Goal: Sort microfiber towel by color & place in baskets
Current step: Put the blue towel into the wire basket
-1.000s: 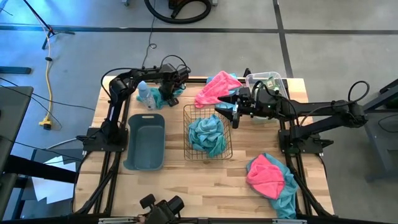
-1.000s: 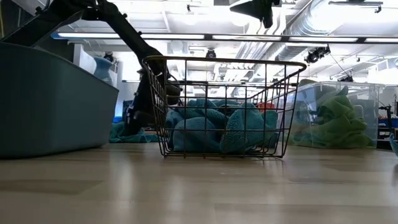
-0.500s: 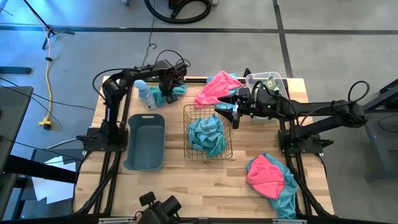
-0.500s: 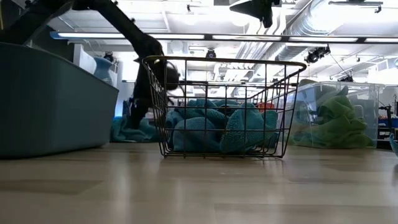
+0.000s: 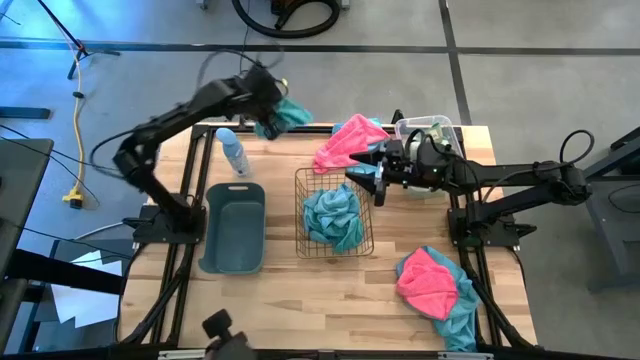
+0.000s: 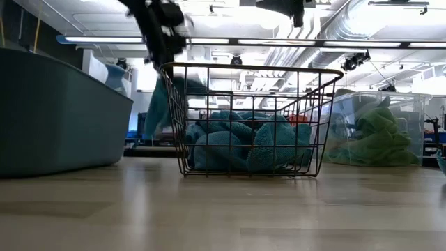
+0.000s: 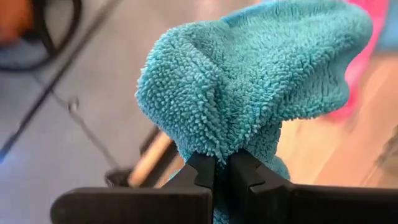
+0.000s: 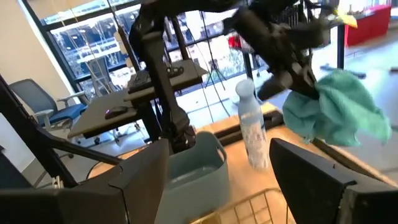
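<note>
My left gripper (image 5: 270, 115) is raised above the table's far left edge, shut on a teal towel (image 5: 292, 111) that hangs below it (image 6: 162, 104). My right gripper (image 5: 379, 180) hovers open and level between the wire basket (image 5: 302, 215) and the clear bin (image 5: 408, 128), holding nothing. The wire basket holds teal towels (image 5: 332, 215). The clear bin holds a green towel (image 6: 376, 136). The dark grey-blue tub (image 5: 233, 228) stands left of the wire basket. A pink towel (image 5: 345, 142) lies at the far edge. A pink-and-teal pile (image 5: 435, 285) lies near right. My left gripper pinches a bunched fold of the teal towel (image 7: 219, 146) between its two fingers (image 7: 200, 169). The fingers slant down toward the table's far right. Cloth bulges out beyond the fingertips and the rest hangs slack below, lifted clear of the table.
A pale bottle (image 5: 232, 152) stands upright at the far left, just under the raised left arm and behind the tub. Bare wood lies in front of the tub and the wire basket.
My left gripper has risen from the table's far edge beside the bottle and tipped from steeply down to a shallower slant. The teal towel came up with it, from lying on the table to hanging clear above it. My right arm has kept still.
</note>
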Controlling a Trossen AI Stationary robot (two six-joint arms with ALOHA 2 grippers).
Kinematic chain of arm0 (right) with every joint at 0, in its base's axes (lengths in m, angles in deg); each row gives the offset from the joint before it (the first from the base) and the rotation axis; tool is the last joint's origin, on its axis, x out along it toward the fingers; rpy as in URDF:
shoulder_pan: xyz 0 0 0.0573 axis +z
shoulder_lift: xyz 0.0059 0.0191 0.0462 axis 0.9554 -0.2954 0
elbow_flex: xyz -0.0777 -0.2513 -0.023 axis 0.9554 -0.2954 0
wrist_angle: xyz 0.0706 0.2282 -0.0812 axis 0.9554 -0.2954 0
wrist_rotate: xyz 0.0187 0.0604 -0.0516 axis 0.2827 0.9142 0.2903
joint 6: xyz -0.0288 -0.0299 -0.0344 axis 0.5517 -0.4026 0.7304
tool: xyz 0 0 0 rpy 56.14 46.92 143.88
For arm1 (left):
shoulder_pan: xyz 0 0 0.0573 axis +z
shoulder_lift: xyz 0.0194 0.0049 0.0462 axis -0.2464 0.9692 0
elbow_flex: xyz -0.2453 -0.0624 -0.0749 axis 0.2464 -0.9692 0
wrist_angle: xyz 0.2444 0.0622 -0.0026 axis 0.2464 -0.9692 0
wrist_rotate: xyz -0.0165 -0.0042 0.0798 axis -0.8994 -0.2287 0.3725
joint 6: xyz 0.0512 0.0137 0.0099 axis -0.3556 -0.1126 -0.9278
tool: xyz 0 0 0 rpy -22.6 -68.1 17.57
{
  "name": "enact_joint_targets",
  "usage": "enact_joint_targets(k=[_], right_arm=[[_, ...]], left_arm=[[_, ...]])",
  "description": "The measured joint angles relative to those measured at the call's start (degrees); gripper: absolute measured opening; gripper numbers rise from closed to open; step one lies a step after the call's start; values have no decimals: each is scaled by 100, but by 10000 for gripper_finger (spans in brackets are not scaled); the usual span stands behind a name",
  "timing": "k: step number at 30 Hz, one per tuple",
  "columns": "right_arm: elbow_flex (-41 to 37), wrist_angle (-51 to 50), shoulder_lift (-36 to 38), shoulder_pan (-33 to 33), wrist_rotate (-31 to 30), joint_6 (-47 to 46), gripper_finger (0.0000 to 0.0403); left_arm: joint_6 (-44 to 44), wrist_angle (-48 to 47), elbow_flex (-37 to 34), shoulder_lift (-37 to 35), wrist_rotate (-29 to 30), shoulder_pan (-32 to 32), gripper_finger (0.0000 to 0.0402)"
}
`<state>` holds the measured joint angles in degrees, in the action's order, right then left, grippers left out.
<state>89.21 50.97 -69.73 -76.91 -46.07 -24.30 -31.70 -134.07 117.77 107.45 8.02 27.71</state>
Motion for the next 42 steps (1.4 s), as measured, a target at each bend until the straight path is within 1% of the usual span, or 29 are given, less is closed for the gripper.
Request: enact_joint_targets(k=[4,7,11,16,21,25,27,28,30,33,37,39,42], right_arm=[[0,345,0,0,0,265,277],[0,587,0,-4,0,405,277],[0,793,0,-51,0,518,277],[0,839,2,-188,-1,511,277],[0,1068,2,-274,3,503,277],[0,1359,2,-273,48,472,277],[0,1468,2,-273,219,342,277],[0,1484,2,-273,312,280,277],[0,1478,2,-273,454,221,277],[0,1477,2,-273,636,192,277],[0,1472,23,-273,646,192,277],[0,1478,41,-273,647,192,277],[0,1473,69,-273,651,222,277]], left_arm=[[140,404,0,-780,-287,-7,0],[277,660,0,-1364,-632,-21,0],[483,997,0,-2102,-950,-154,0],[842,1404,9,-2902,-1562,-409,0],[1214,1556,9,-3380,-2145,-865,0],[1290,1554,9,-3466,-2495,-1446,0],[1298,1594,-25,-3457,-2741,-1788,0],[1264,1750,-121,-3453,-2813,-1961,0],[1211,2349,-480,-3485,-2863,-2317,0],[1351,3491,-1333,-3572,-2868,-2733,0],[1794,4849,-2546,-3836,-2691,-2826,0],[2113,5522,-3035,-3914,-2688,-2822,0],[2468,6239,-3621,-3958,-2719,-2832,0]])
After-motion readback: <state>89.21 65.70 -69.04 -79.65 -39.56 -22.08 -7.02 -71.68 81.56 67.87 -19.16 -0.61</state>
